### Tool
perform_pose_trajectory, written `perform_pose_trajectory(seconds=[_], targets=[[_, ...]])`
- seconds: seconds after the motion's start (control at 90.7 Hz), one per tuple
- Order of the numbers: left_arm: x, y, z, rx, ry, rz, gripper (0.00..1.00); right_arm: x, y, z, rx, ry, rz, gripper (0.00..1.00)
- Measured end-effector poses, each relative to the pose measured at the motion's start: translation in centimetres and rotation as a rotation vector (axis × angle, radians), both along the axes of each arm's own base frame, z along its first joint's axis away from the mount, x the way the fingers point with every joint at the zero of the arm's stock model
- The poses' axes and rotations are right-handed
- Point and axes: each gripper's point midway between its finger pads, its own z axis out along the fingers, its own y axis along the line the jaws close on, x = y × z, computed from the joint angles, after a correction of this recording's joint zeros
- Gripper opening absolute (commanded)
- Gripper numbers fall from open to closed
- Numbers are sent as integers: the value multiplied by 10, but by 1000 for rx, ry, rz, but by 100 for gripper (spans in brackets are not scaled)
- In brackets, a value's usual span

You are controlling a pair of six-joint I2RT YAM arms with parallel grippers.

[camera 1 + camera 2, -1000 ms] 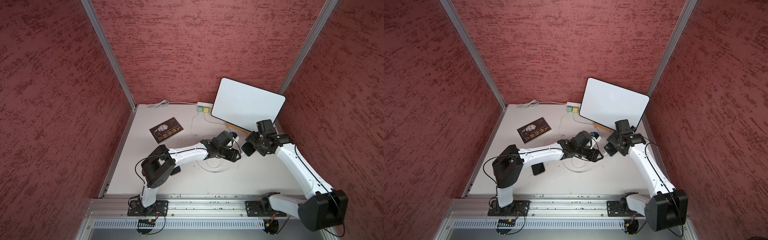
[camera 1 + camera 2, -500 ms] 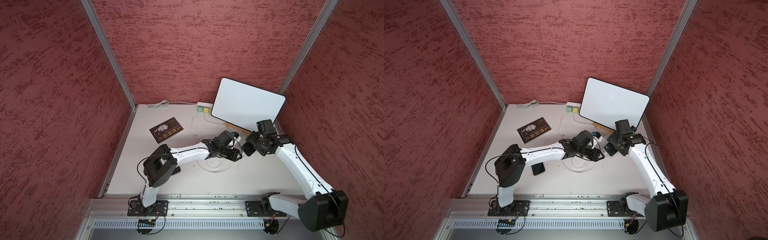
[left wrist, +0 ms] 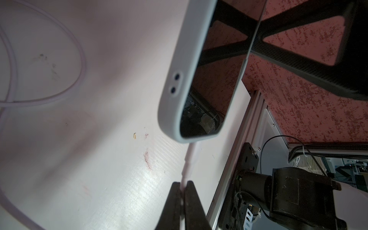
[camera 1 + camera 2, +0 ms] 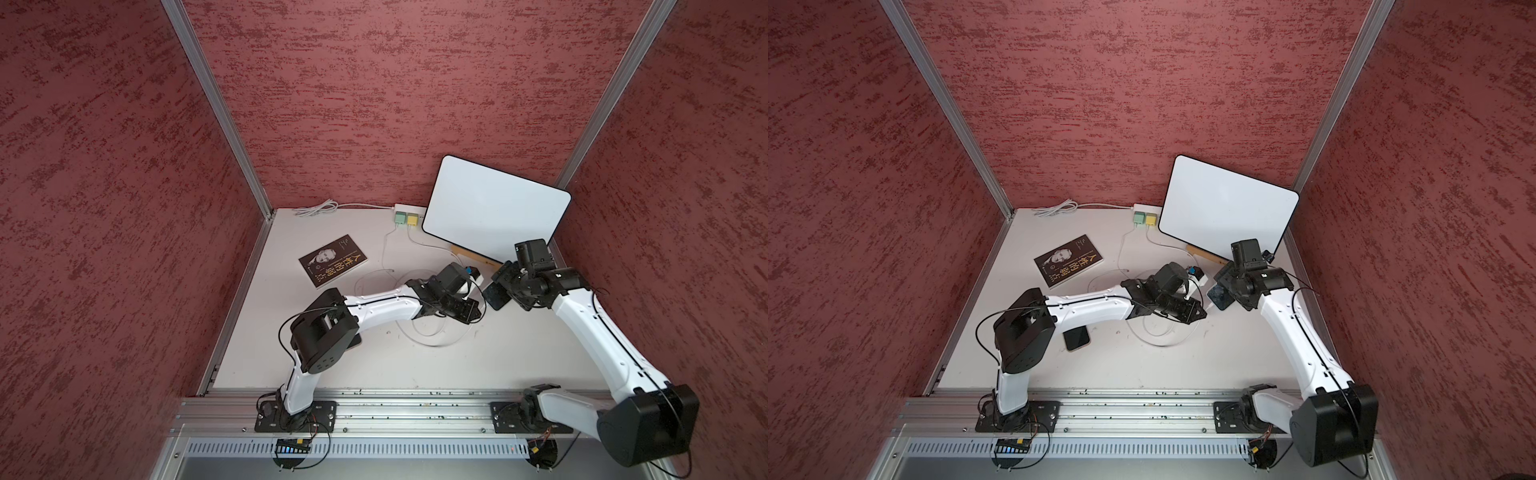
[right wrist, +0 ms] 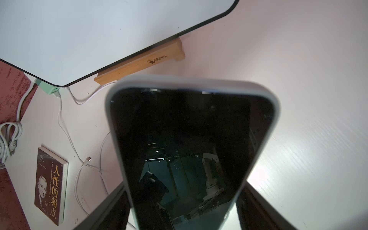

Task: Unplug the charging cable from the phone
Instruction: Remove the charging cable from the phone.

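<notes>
Phone (image 3: 207, 75): dark screen, pale grey case

Walls (image 4: 374, 83) are mottled red; board (image 4: 494, 208) white, black-rimmed; book (image 4: 332, 266) dark brown with gold lettering; phone (image 5: 189, 149) black-screened, pale grey-cased; cable (image 3: 188, 157) white

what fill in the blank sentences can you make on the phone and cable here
The left gripper is shut on the white charging cable, which is ____ into the phone.
The phone is held by the ____.
The whiteboard rests in a ____ stand.
Missing words: plugged; right gripper; wooden
</notes>
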Motion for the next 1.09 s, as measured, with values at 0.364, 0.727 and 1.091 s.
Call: perform_pose_trajectory(seconds=[0.364, 0.727, 1.091], targets=[[0, 0, 0, 2, -2, -2, 5, 0, -1, 0, -7, -1, -3, 27], [0, 0, 0, 3, -4, 0, 2, 5, -3, -5, -20, 10, -9, 27], [2, 0, 1, -1, -9, 3, 1, 8, -5, -6, -19, 14, -22, 23]])
